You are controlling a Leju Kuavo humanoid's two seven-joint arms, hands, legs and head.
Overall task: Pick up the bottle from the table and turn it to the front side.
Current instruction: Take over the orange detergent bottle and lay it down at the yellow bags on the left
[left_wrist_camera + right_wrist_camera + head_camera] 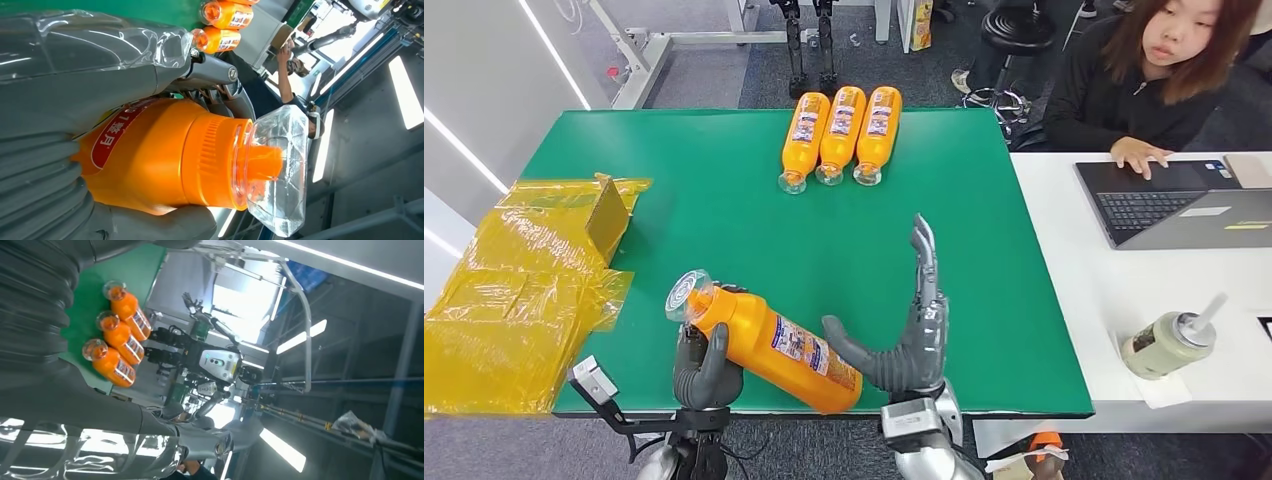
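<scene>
A: From the head view, where does the job stand?

B: The left hand (704,365) grips the orange plastic bottle with the clear cap (769,345) near its neck, fingers wrapped around it, and holds it slanted above the near edge of the green tabletop (724,210). The right hand (914,330) holds nothing; its fingers stand straight up and apart, and the thumb reaches toward the bottle's base, touching it or just short of it, I cannot tell which. Three more orange bottles lying side by side (841,135) sit at the far edge, well apart. Crumpled yellow plastic sheeting (519,290) lies to the left, and a person at a laptop (1169,200) sits by the white desk.

A: So how should the turn go?

B: I judge the label is partly showing already. Let the right palm steady the base while the left rolls the body, slowly, so the smooth plastic does not slip.

A: And the left wrist view?

B: It is close in: the bottle's orange shoulder, ribbed collar and clear cap stick out past the grey thumb. A red label strip with white characters peeks between the hand's parts. The grip sits high on the neck, so I would keep the base supported.

A: The right wrist view?

B: It looks past the grey ribbed cover to the three bottles on the green surface, with nothing in the hand.
</scene>
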